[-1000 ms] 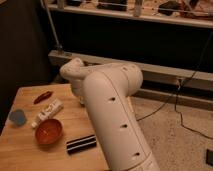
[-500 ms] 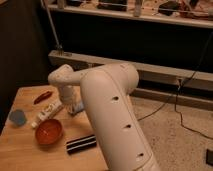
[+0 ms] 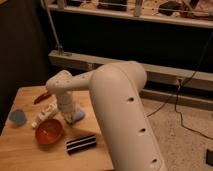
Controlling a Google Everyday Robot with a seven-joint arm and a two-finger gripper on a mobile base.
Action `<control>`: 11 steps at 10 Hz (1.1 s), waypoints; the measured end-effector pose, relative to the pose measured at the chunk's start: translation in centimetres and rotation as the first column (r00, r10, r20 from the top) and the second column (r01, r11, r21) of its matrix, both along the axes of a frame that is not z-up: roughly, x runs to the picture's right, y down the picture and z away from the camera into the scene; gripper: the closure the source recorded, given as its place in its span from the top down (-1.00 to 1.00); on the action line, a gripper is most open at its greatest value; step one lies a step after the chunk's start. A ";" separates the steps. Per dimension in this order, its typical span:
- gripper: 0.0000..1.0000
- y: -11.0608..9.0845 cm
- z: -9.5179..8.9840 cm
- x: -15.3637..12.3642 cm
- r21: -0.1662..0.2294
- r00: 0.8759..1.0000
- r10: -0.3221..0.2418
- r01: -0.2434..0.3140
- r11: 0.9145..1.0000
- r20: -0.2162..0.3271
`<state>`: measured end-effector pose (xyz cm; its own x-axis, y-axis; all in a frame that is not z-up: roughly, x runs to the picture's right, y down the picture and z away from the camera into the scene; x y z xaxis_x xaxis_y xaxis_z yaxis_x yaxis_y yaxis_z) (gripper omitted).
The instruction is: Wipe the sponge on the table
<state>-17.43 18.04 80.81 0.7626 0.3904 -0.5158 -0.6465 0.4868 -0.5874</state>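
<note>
The pale blue sponge [image 3: 76,116] lies on the light wooden table [image 3: 20,152], just right of the table's middle. My white arm reaches in from the lower right and bends down over the table. Its gripper [image 3: 69,113] points straight down right at the sponge's left side, and the wrist covers part of the sponge. I cannot see whether the gripper touches the sponge.
An orange bowl [image 3: 48,131] sits in front of the gripper, with a black block with white stripes [image 3: 81,143] to its right. A white tube [image 3: 45,114], a red object [image 3: 42,96] and a round blue cup [image 3: 17,117] lie to the left. The table's right edge is well to the right of the sponge.
The wrist has swung left and come down over the table, and the sponge has moved along with the gripper. The other objects stay where they were.
</note>
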 end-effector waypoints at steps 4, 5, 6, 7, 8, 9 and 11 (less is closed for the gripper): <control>-1.00 1.1 -0.6 5.5 -0.026 0.993 0.070 -0.073 0.997 -0.096; -1.00 0.5 -0.1 7.2 -0.015 0.987 0.097 -0.100 0.995 -0.131; -1.00 -0.4 0.4 8.8 0.002 0.979 0.122 -0.123 0.992 -0.161; -1.00 -1.7 1.1 10.6 0.024 0.970 0.149 -0.148 0.989 -0.191; -1.00 -3.2 2.0 12.5 0.045 0.960 0.171 -0.165 0.985 -0.221; -1.00 -4.2 2.6 13.7 0.058 0.955 0.177 -0.168 0.984 -0.238; -1.00 -6.4 4.5 15.1 0.072 0.947 0.192 -0.180 0.981 -0.257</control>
<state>-2.29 11.62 85.35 0.5148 0.5412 -0.6649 -0.8561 0.3662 -0.3648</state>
